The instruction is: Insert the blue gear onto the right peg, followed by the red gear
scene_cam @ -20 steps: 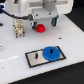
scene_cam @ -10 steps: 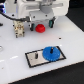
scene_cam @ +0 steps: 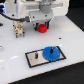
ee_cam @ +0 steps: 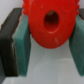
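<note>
The blue gear (scene_cam: 50,52) already sits on the silver-grey plate (scene_cam: 35,59) in the lower middle of the exterior view, at the plate's right end, where the right peg is; the peg itself shows through its centre hole. So the step in hand looks like the second one: bringing over the red gear (scene_cam: 42,27).

The gripper (scene_cam: 42,26) is in the upper middle of the exterior view, clamped on the red gear, well apart from the plate. In the wrist view the red gear (ee_cam: 49,21) fills the upper centre, pinched between two teal pads (ee_cam: 22,47), with black finger bodies behind them.

The next move, as I judge it, calls for carrying the red gear over the blue one, lining up its centre hole with the peg, and lowering straight down. Any tilt could jam the hole on the pin.

The red gear is glossy, hard-looking plastic, round with small teeth and a dark central bore. The blue gear is flat, wider and toothed. The plate is a silver-grey rectangle with a black edge. The pads look soft and matte.
</note>
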Robot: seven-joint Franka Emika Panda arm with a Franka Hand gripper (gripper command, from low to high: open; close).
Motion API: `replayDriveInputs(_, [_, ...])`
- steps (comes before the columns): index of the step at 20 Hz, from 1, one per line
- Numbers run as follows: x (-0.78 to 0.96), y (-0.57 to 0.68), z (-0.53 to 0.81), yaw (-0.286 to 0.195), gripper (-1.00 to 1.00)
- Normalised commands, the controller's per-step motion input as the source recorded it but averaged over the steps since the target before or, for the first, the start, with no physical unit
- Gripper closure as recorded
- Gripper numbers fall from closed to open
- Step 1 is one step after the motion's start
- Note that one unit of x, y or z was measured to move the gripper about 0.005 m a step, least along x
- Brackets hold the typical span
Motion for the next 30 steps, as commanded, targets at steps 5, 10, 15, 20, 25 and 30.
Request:
replayDriveInputs(5, [0.23, 0.01, 0.44, 0.0, 1.0])
replayDriveInputs(10, [0.43, -0.03, 0.46, 0.0, 1.0])
replayDriveInputs(15, [0.62, -0.13, 0.42, 0.0, 1.0])
replayDriveInputs(20, [0.69, -0.1, 0.43, 0.0, 1.0])
replayDriveInputs(25, [0.76, -0.07, 0.43, 0.0, 1.0])
replayDriveInputs(30, [0.79, -0.05, 0.37, 0.0, 1.0])
